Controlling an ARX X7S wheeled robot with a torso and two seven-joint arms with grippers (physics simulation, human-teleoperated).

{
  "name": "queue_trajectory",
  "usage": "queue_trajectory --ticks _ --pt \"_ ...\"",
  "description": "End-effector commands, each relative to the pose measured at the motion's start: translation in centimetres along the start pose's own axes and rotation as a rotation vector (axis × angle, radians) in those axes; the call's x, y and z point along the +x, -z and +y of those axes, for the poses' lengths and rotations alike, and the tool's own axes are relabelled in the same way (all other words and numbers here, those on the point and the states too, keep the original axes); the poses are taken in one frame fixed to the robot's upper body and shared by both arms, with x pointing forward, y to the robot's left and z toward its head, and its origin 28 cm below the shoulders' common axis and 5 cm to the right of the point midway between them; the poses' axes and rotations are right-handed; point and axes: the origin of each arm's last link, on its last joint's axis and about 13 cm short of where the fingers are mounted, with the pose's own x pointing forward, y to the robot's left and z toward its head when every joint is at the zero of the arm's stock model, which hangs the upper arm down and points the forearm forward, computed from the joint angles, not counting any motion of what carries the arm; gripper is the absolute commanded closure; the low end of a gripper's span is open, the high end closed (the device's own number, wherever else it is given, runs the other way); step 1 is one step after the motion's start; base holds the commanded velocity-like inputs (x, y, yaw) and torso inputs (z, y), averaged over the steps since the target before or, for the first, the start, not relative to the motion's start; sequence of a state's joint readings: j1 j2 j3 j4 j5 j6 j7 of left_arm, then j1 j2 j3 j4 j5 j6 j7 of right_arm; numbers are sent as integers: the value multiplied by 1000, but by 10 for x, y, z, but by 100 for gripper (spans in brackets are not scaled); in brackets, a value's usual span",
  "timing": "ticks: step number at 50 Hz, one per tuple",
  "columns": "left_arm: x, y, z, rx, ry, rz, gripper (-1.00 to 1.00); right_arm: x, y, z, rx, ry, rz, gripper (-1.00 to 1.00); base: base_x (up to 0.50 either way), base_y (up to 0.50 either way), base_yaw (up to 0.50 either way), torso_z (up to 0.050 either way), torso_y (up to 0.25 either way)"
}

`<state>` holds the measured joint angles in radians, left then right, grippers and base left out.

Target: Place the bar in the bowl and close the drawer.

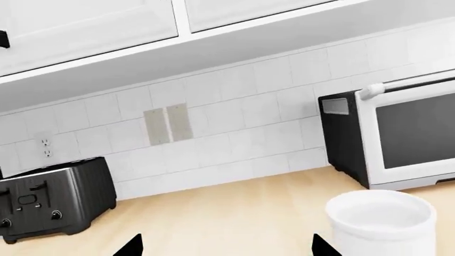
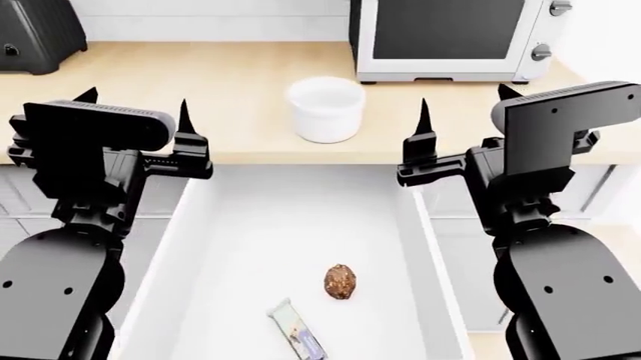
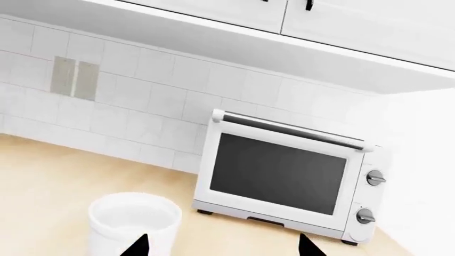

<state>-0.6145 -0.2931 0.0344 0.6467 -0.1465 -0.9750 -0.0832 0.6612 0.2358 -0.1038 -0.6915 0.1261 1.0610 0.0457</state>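
The bar (image 2: 297, 329) lies flat in the drawer (image 2: 240, 247); I judge it light, slick-wrapped, best pinched across its narrow width. Left claw (image 2: 133, 107) and right claw (image 2: 463, 105) both stand wide open, empty.

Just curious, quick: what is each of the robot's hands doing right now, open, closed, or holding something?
Left gripper: open, fingers apart, holding nothing.
Right gripper: open, fingers apart, holding nothing.

drawer (image 2: 200, 247) open above, nut ball (image 2: 340, 281) beside bar (image 2: 299, 330)
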Motion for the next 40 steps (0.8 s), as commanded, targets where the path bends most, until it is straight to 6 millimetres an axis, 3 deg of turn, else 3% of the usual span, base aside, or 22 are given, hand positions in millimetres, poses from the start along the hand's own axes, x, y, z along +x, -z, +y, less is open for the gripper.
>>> queue_trajectory --ticks 1,19,40 --pt "-1 1 0 0 1 2 -100 0 1 0 3 1 4 -100 0 250 0 0 0" --pt "0 -1 3 8 -3 -2 -100 4 -11 -3 10 22 15 -100 10 37 0 0 0" --pt "0 0 3 12 -5 -2 -100 4 -8 -1 23 7 11 -100 85 0 0 0 0"
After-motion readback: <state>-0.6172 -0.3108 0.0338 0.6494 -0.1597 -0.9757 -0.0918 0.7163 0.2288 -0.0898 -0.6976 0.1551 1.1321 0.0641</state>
